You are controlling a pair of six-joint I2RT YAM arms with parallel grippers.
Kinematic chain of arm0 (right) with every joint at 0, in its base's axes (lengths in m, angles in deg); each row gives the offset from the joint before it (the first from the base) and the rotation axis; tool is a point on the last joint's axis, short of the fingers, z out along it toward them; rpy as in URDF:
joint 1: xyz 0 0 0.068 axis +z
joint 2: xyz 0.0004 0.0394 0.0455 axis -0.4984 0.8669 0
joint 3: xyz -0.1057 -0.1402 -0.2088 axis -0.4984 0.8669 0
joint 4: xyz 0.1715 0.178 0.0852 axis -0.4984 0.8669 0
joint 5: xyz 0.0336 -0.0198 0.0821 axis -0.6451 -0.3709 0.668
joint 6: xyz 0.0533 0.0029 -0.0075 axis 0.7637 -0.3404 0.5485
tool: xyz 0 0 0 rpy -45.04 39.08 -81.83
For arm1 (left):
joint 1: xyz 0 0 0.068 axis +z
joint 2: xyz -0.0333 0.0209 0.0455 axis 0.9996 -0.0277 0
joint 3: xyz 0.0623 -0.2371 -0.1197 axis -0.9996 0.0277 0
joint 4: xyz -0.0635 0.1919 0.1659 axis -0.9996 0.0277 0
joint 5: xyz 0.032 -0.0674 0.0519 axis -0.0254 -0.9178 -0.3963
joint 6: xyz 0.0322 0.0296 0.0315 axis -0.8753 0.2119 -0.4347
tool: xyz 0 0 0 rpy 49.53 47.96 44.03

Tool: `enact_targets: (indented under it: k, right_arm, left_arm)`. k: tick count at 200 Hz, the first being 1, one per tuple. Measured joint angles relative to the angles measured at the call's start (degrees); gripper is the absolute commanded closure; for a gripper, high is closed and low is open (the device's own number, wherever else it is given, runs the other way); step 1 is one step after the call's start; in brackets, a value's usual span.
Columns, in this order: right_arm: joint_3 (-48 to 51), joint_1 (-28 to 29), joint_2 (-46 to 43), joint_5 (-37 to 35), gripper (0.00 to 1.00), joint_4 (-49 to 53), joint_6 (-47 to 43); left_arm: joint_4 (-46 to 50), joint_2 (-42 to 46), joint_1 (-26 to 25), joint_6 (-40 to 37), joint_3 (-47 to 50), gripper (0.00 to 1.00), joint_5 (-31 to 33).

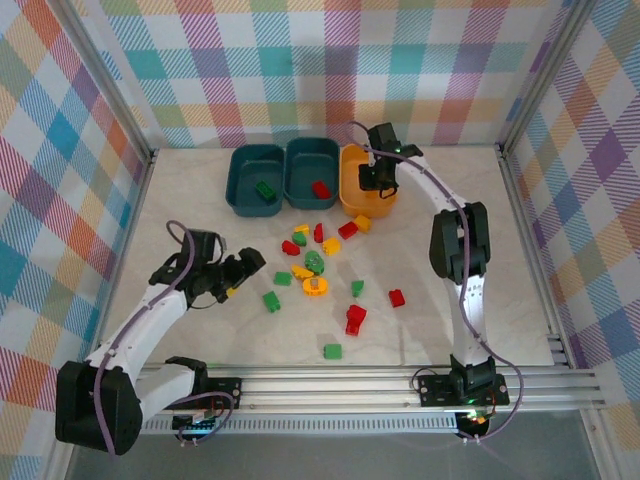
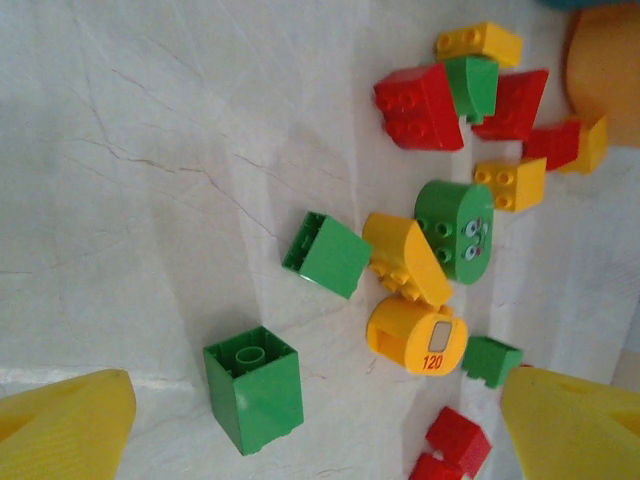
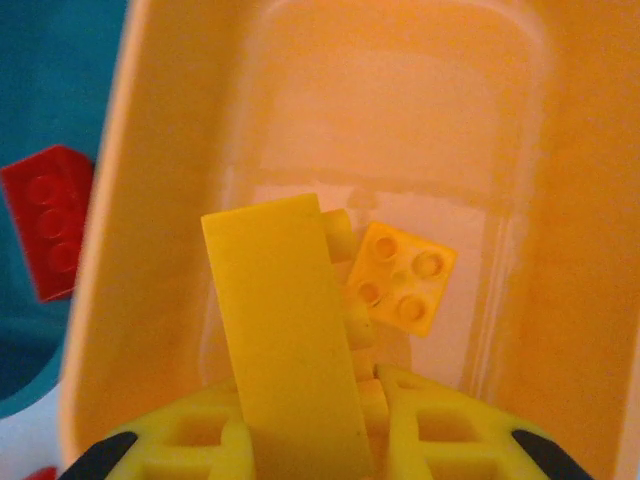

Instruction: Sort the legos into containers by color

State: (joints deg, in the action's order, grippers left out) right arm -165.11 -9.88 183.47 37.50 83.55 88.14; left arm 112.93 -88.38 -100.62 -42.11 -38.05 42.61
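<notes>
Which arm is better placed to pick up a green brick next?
Probably the left. Its open left gripper hovers just beside a loose green brick on the table, while the right gripper is far off, over the orange tub.

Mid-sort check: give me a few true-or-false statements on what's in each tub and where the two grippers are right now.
1. The left teal tub holds a green brick. True.
2. The middle teal tub holds a yellow brick. False: a red brick lies in it.
3. The right gripper is over the orange tub. True.
4. The left gripper is shut on a brick. False: its jaws stand wide open, and the loose green brick sits on the table.
5. The orange tub has nothing in it. False: a yellow brick lies on its floor.
</notes>
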Motion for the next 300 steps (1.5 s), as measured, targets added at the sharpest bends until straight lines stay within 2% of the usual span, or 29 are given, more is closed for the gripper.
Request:
enact_targets:
  k: [24, 41, 75, 97, 155, 194, 226, 267, 300]
  right_arm:
    - [-4.37, -0.63, 3.45, 0.13, 0.55, 3.1, -0.04]
    - [-5.33, -0.61, 4.02, 0.33, 0.46, 4.96, 0.42]
    - [-4.02, -0.59, 2.64, 0.52, 0.43, 4.72, 0.42]
    - [4.96, -0.33, -4.42, 0.61, 0.4, 2.4, 0.63]
    - [32.24, 1.46, -32.2, 3.48, 0.39, -8.83, 4.26]
    - [46.47, 2.67, -38.14, 6.64, 0.39, -13.03, 7.08]
    - [52.46, 3.5, -40.24, 7.5, 0.41, -12.96, 7.96]
    - [53.92, 6.73, -44.74, 6.08, 0.4, -12.96, 8.07]
    - [53.92, 7.74, -45.99, 4.59, 0.4, -12.94, 7.91]
  left_arm:
    - [0.68, -2.69, -4.55, -0.85, -3.34, 0.06, 2.54]
    - [1.6, -4.13, -8.26, -1.51, -5.49, 0.06, 4.33]
    - [3.69, -6.86, -13.55, -2.1, -8.76, 0.07, 8.15]
    - [5.35, -8.66, -16.0, -1.9, -9.9, 0.09, 11.19]
    - [10.67, -15.78, -22.47, 0.09, -10.4, 0.12, 17.99]
    - [9.84, -19.58, -23.3, 1.62, -9.35, 0.19, 19.87]
    - [8.02, -22.69, -23.3, 2.4, -7.69, 0.29, 21.29]
    - [4.09, -25.42, -23.32, 3.04, -7.08, 0.55, 21.79]
    - [4.39, -26.03, -23.34, 2.67, -7.23, 0.68, 22.77]
